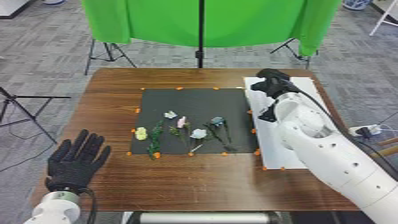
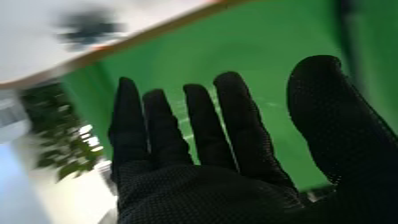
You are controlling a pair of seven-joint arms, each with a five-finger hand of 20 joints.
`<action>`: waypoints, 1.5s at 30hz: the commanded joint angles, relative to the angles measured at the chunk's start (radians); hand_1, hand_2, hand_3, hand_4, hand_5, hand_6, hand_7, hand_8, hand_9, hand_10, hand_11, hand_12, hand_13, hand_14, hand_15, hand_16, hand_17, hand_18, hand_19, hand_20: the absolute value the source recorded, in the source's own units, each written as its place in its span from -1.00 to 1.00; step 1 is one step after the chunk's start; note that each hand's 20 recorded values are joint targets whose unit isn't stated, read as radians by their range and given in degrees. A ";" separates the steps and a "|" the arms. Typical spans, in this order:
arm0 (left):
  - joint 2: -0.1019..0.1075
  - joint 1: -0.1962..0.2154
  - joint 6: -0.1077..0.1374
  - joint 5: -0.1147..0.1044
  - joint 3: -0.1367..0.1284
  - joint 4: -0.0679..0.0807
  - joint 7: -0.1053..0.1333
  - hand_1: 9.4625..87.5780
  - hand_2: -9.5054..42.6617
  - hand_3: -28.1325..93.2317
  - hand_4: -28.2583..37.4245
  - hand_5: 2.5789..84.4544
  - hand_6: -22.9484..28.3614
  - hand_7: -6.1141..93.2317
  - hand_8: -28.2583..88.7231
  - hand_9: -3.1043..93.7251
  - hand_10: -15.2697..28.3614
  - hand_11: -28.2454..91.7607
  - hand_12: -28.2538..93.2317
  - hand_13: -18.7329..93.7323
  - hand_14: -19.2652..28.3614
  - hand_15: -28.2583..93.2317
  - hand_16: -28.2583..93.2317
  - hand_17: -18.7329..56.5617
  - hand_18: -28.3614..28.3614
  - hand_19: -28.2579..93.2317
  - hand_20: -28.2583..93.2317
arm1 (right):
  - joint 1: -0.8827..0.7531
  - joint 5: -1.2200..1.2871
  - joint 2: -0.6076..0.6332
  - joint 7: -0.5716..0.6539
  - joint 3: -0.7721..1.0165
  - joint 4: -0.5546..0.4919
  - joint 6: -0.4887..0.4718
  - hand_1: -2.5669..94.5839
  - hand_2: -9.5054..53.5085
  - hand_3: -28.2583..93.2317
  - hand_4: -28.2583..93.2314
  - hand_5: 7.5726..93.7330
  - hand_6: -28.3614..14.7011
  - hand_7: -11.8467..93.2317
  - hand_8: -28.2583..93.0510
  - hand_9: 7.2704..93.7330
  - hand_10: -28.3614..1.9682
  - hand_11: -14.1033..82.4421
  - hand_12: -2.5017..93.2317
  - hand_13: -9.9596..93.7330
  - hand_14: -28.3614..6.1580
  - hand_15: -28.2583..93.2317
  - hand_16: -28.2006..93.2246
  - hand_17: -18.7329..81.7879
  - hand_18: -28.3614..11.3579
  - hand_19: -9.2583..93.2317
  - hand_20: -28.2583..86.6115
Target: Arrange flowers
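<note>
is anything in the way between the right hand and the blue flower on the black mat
Nothing visible stands between the right hand and the blue flower; the way runs from over the white sheet across the mat, whose edge has small orange marks.

The head view looked forward and down from above the near side of the brown table, far enough back to take in its whole top, the green cloth past the far edge and the floor around it. The right wrist view sat close behind my right hand, on my right arm over the far right of the table, looking along my palm and out past my fingers, with the table edge aslant. Both views shared that hand, the green cloth, a white surface and some table edge.
</note>
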 commanded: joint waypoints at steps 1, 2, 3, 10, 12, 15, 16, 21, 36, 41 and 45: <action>-0.002 0.009 -0.007 0.001 0.009 0.001 -0.004 -0.47 0.10 0.72 -0.89 0.18 0.27 -0.44 -0.68 -0.07 0.45 -0.08 -0.31 -0.12 0.46 0.18 -0.66 -0.62 0.46 0.01 -0.29 | 0.042 0.015 0.003 0.042 0.003 0.053 -0.105 -0.29 -0.60 0.75 -0.98 -0.30 0.07 -0.49 -0.74 -0.43 -0.03 -0.51 -0.75 -0.34 -0.37 -0.37 -0.28 -0.47 -0.41 0.15 -0.25; -0.003 0.008 -0.003 0.000 0.010 0.000 -0.005 -0.47 0.10 0.72 -0.89 0.18 0.27 -0.44 -0.68 -0.07 0.45 -0.08 -0.31 -0.12 0.46 0.18 -0.66 -0.62 0.46 0.01 -0.29 | 0.046 0.010 -0.003 0.037 0.000 0.067 -0.112 -0.29 -0.60 0.74 -0.98 -0.31 0.07 -0.49 -0.73 -0.44 0.00 -0.51 -0.76 -0.34 -0.38 -0.37 -0.28 -0.47 -0.40 0.14 -0.26; -0.002 0.004 -0.003 -0.001 0.013 0.002 -0.006 -0.47 0.10 0.72 -0.89 0.18 0.27 -0.44 -0.68 -0.07 0.45 -0.08 -0.31 -0.12 0.46 0.18 -0.66 -0.62 0.46 0.01 -0.29 | 0.060 0.020 -0.010 0.040 -0.008 0.083 -0.121 -0.28 -0.60 0.74 -0.98 -0.31 0.08 -0.50 -0.73 -0.45 0.01 -0.51 -0.76 -0.34 -0.37 -0.38 -0.28 -0.47 -0.40 0.13 -0.26; 0.000 -0.012 -0.004 0.003 0.027 0.010 -0.008 -0.47 0.09 0.72 -0.88 0.19 0.25 -0.43 -0.69 -0.07 0.44 -0.08 -0.31 -0.12 0.46 0.17 -0.66 -0.62 0.46 0.01 -0.29 | 0.133 -0.002 -0.050 0.025 -0.042 0.199 -0.199 -0.23 -0.61 0.75 -0.99 -0.36 0.13 -0.48 -0.73 -0.52 0.03 -0.51 -0.79 -0.33 -0.31 -0.41 -0.27 -0.46 -0.40 0.12 -0.28; -0.002 -0.012 -0.005 0.001 0.029 0.010 -0.009 -0.46 0.09 0.72 -0.88 0.19 0.25 -0.43 -0.69 -0.07 0.44 -0.08 -0.31 -0.12 0.46 0.17 -0.66 -0.62 0.46 0.01 -0.29 | 0.146 -0.011 -0.053 0.025 -0.046 0.225 -0.246 -0.20 -0.62 0.76 -0.99 -0.34 0.14 -0.47 -0.74 -0.52 0.03 -0.51 -0.80 -0.31 -0.29 -0.40 -0.26 -0.44 -0.40 0.13 -0.28; -0.002 -0.010 -0.016 0.009 0.025 0.002 -0.027 -0.46 0.09 0.72 -0.88 0.19 0.26 -0.43 -0.69 -0.07 0.44 -0.08 -0.31 -0.12 0.46 0.18 -0.66 -0.62 0.46 0.01 -0.29 | 0.161 -0.011 -0.048 0.066 -0.063 0.243 -0.292 -0.09 -0.71 0.77 -0.99 -0.26 0.13 -0.44 -0.76 -0.47 0.03 -0.46 -0.81 -0.20 -0.23 -0.35 -0.26 -0.38 -0.49 0.18 -0.28; -0.001 -0.010 -0.018 0.017 0.023 0.000 -0.036 -0.46 0.09 0.72 -0.88 0.19 0.26 -0.43 -0.69 -0.07 0.45 -0.08 -0.31 -0.12 0.46 0.18 -0.66 -0.62 0.46 0.01 -0.29 | 0.156 -0.019 -0.042 0.089 -0.079 0.242 -0.259 -0.03 -0.80 0.78 -1.00 -0.20 0.14 -0.43 -0.77 -0.38 -0.02 -0.44 -0.81 -0.12 -0.21 -0.32 -0.27 -0.34 -0.55 0.21 -0.28; 0.007 -0.024 -0.017 0.018 0.020 -0.001 -0.038 -0.47 0.09 0.72 -0.88 0.19 0.27 -0.45 -0.68 -0.07 0.46 -0.09 -0.31 -0.12 0.46 0.18 -0.66 -0.63 0.46 0.01 -0.29 | 0.115 -0.066 -0.027 0.124 -0.110 0.218 -0.179 0.23 -0.99 0.66 -1.00 0.28 0.24 -0.37 -0.66 0.36 0.05 -0.44 -0.55 0.40 0.11 -0.15 -0.11 -0.10 -0.64 0.48 -0.21; 0.021 -0.030 -0.031 0.042 0.018 -0.003 -0.044 -0.47 0.10 0.72 -0.89 0.19 0.27 -0.45 -0.68 -0.07 0.45 -0.09 -0.31 -0.12 0.46 0.18 -0.66 -0.63 0.46 0.01 -0.29 | -0.159 -0.125 0.113 -0.014 -0.069 -0.294 0.018 0.33 -1.00 0.56 -1.00 0.53 0.26 -0.14 -0.50 0.78 0.22 -0.46 -0.10 0.63 0.30 0.01 0.12 0.03 -0.63 0.67 -0.03; 0.024 -0.038 -0.021 0.049 0.035 -0.002 -0.037 -0.47 0.10 0.72 -0.89 0.19 0.27 -0.44 -0.68 -0.07 0.45 -0.08 -0.31 -0.12 0.46 0.18 -0.66 -0.63 0.46 0.01 -0.29 | -0.177 -0.128 0.086 -0.007 -0.095 -0.310 -0.003 0.31 -1.00 0.55 -1.00 0.49 0.23 -0.17 -0.51 0.74 0.20 -0.47 -0.11 0.60 0.26 0.02 0.10 0.02 -0.64 0.66 -0.02; 0.021 -0.036 -0.006 0.044 0.036 -0.004 -0.031 -0.47 0.11 0.72 -0.89 0.19 0.27 -0.44 -0.68 -0.07 0.45 -0.08 -0.31 -0.12 0.46 0.18 -0.66 -0.63 0.46 0.02 -0.29 | -0.188 -0.153 0.083 -0.002 -0.098 -0.326 -0.042 0.27 -1.00 0.57 -1.00 0.39 0.18 -0.24 -0.56 0.63 0.09 -0.49 -0.22 0.55 0.23 0.03 0.05 0.01 -0.64 0.67 -0.03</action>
